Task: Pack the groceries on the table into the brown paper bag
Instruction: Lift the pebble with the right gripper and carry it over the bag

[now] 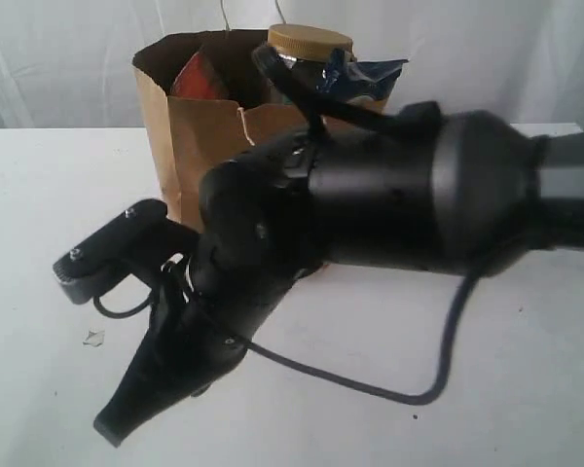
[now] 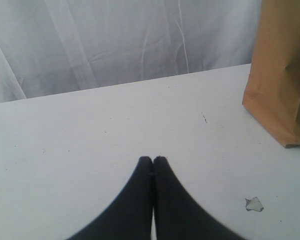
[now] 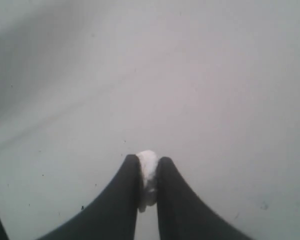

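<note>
Toward the back of the white table (image 1: 526, 389) stands the brown paper bag (image 1: 200, 146), upright, its ragged rim open. From where I stand, a gold-lidded clear jar (image 1: 310, 44) pokes up above the rim on the bag's right side. A blue pack (image 1: 365, 76) sits just beside the jar, and a red-orange pack (image 1: 197, 78) is tucked lower inside on the left. I can't tell what else is in there, because the right arm (image 1: 419, 195) looms big and dark in front and hides the bag's lower right part.

That arm reaches in from the right and across the middle, angled down toward the near left of the tabletop, with a black cable (image 1: 409, 394) looping off it. Its wrist camera shows the right gripper (image 3: 149, 161) over bare table, jaws drawn in and pinching a small white scrap (image 3: 147, 180) between the fingertips.

The left gripper (image 2: 153, 160) has its two fingers pressed flat together over the table, with the bag well apart from it. A loose scrap (image 2: 254, 204) lies on the tabletop near those fingers. Behind everything hangs a white curtain (image 2: 115, 40).
</note>
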`<control>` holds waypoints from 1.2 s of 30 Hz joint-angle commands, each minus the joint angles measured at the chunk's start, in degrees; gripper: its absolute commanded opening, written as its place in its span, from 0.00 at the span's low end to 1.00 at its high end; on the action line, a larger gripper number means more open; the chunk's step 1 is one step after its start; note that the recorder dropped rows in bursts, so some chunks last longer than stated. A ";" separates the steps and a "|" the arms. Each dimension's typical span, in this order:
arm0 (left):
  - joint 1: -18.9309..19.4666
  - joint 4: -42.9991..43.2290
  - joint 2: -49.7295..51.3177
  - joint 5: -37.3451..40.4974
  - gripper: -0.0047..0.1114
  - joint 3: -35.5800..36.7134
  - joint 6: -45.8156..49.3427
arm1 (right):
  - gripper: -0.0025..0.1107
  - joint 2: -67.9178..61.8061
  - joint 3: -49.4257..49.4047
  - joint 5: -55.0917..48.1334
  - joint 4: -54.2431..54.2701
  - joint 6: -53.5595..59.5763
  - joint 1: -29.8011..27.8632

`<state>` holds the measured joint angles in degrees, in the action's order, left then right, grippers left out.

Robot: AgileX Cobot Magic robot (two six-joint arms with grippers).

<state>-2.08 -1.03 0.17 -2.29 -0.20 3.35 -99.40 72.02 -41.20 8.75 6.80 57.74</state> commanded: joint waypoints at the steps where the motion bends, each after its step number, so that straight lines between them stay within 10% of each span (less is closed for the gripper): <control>1: 0.11 -0.45 -0.17 -0.60 0.04 0.20 -0.08 | 0.02 7.15 -2.12 10.20 -9.58 -2.26 -0.20; 18: 0.11 -0.45 -0.17 -0.60 0.04 0.20 -0.08 | 0.02 12.26 4.48 30.35 -29.73 -17.19 -16.70; 36: 0.11 -0.45 -0.17 -0.60 0.04 0.20 -0.08 | 0.02 -2.50 20.39 22.90 -28.99 -14.57 -20.17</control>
<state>-2.08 -1.03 0.17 -2.29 -0.20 3.35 -100.09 90.53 -15.78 -20.50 -8.19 38.76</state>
